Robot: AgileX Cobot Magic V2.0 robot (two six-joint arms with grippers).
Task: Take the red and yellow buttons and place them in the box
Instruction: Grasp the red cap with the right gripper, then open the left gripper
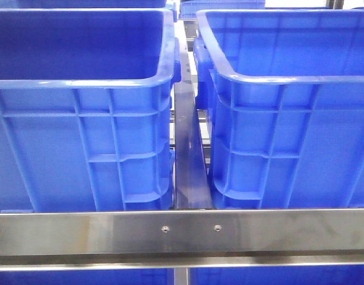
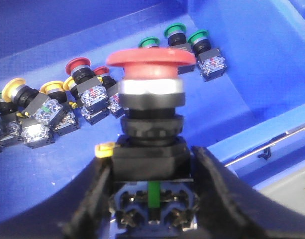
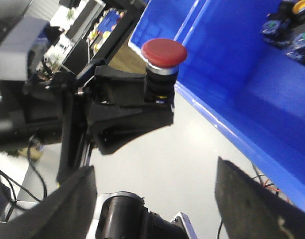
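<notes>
My left gripper [image 2: 152, 201] is shut on the black and blue body of a red mushroom-head button [image 2: 151, 59], held above the floor of a blue bin [image 2: 252, 79]. On that floor lie several loose buttons: yellow [image 2: 15, 87], red [image 2: 77, 64] and green [image 2: 174, 31]. In the right wrist view the same red button [image 3: 164, 52] shows, clamped in the left arm's black fingers [image 3: 127, 109] beside a blue bin wall [image 3: 227, 84]. My right gripper [image 3: 157, 199] is open and empty over a grey floor. Neither gripper shows in the front view.
The front view shows two large blue bins, left [image 1: 81, 136] and right [image 1: 288, 136], with a narrow gap between them. A steel rail [image 1: 182, 231] runs across in front. More buttons [image 3: 291, 30] lie in the bin seen from the right wrist.
</notes>
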